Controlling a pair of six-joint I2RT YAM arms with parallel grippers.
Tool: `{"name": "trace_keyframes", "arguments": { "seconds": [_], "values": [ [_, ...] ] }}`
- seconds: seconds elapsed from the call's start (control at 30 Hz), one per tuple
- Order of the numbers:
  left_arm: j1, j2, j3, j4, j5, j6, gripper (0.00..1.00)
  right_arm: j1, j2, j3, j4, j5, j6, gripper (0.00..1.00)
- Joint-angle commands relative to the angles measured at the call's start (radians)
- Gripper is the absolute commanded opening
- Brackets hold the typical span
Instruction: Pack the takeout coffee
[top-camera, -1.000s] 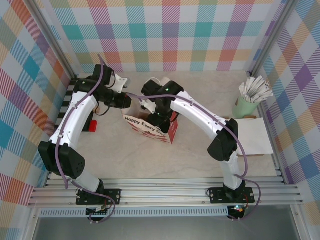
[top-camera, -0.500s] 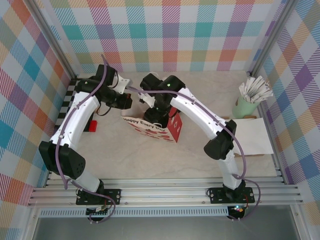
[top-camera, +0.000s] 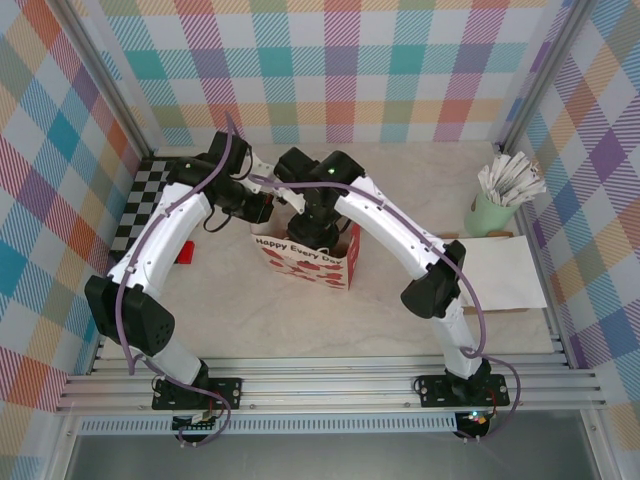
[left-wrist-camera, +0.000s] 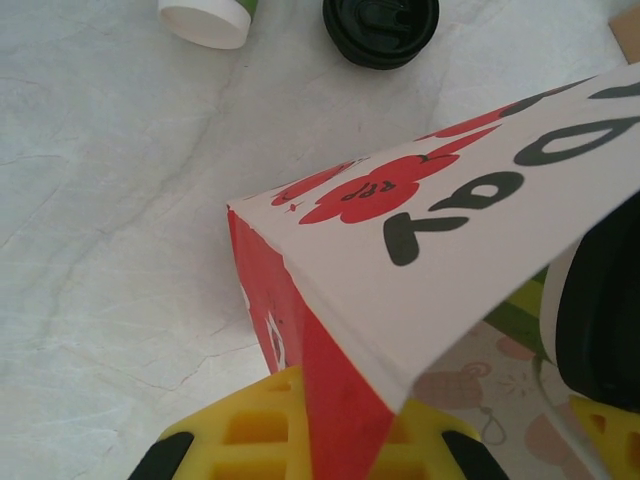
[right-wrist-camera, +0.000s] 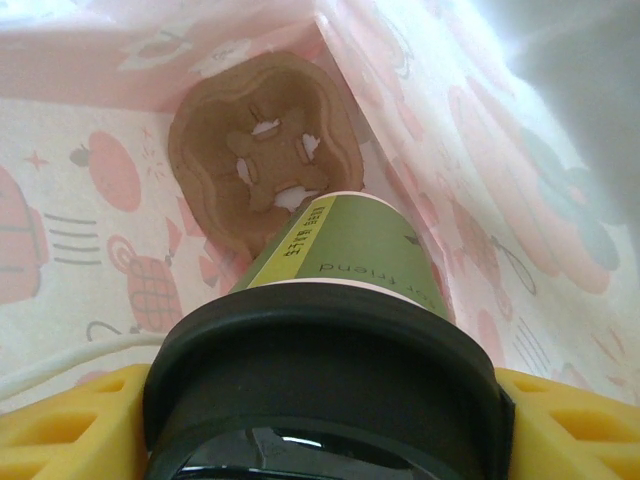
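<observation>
While the left end effector pinches the upper left corner of the paper gift bag, its yellow fingers pressed together on either side of the fold where the white back meets the red side panel, the right end effector reaches down through the bag's open mouth, its own yellow fingers clamped on the black lid of the takeout coffee. That cup sits inside the bag, ringed by a pale pink printed lining, with a brown moulded cup carrier just past its base. Whether the cup touches the bag's floor cannot be told. On its green wall the word "friend" reads upside down below a lighter band of small characters too fine to make out. From above, the bag stands upright near the middle of the marbled bench, its white front printed "Happy Every Da" over red motifs. Beyond the bag, toward the far side, a loose black lid lies flat beside a white-rimmed green cup. At the far right stands a green cup of white packets.
</observation>
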Motion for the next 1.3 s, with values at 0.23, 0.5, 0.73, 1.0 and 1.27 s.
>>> {"name": "trace_keyframes", "arguments": {
  "seconds": [0.23, 0.5, 0.73, 1.0, 1.27],
  "values": [
    [0.017, -0.024, 0.034, -0.025, 0.019, 0.044, 0.00, -0.006, -0.017, -0.080, -0.124, 0.045, 0.014, 0.54],
    [0.027, -0.025, 0.036, -0.016, 0.064, 0.031, 0.00, -0.015, -0.001, -0.158, -0.065, -0.006, 0.038, 0.54],
    [0.031, -0.028, 0.002, 0.009, 0.083, 0.028, 0.00, -0.023, -0.035, -0.312, 0.096, -0.053, 0.025, 0.54],
    [0.073, -0.021, 0.029, 0.000, 0.199, 0.001, 0.00, -0.031, -0.041, -0.433, 0.153, -0.006, -0.027, 0.53],
    [0.077, -0.009, 0.047, -0.011, 0.217, 0.000, 0.00, -0.032, -0.057, -0.486, 0.181, -0.024, -0.024, 0.53]
  ]
}}
